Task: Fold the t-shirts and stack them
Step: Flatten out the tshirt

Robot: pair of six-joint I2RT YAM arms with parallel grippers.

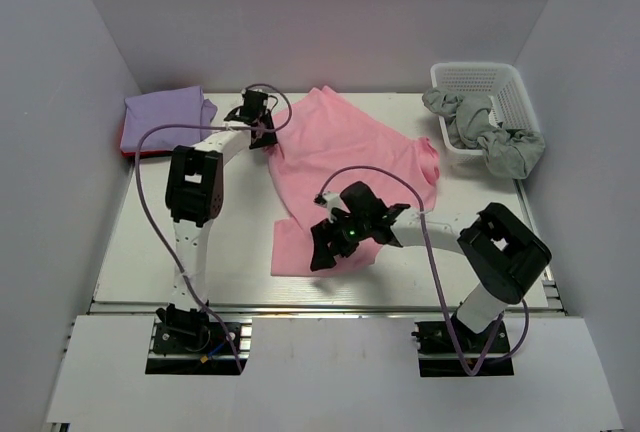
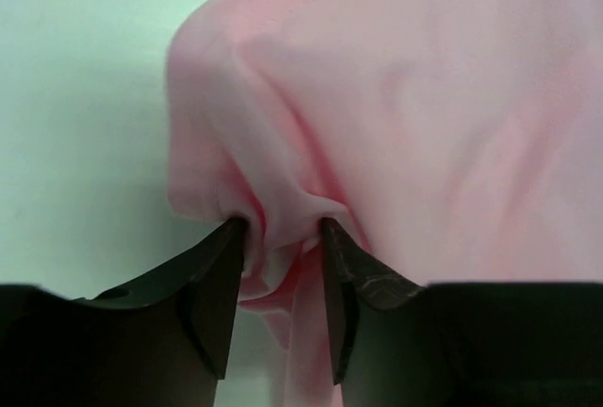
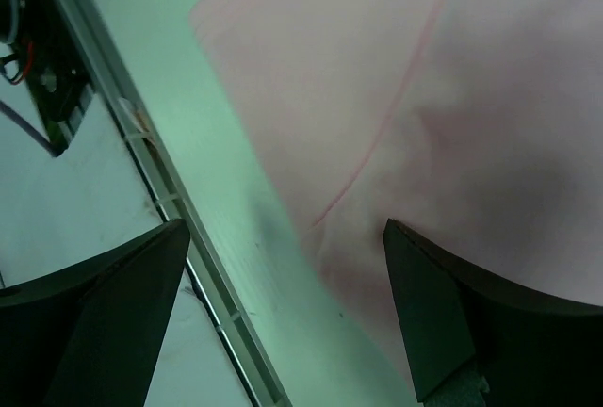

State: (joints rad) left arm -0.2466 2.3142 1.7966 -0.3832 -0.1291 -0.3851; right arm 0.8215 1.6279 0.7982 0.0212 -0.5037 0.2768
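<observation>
The left gripper (image 2: pixel 280 237) is letting go of the pink t-shirt (image 1: pixel 350 152) at its far edge; the wide-open right gripper (image 3: pixel 283 237) should clamp the near hem squarely before lifting.

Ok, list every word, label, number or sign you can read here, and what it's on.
None. No readable text shows on the pink shirt, the lavender shirt or the basket in any view.

I can read no text, label, brand or number in any of my three camera views.
</observation>
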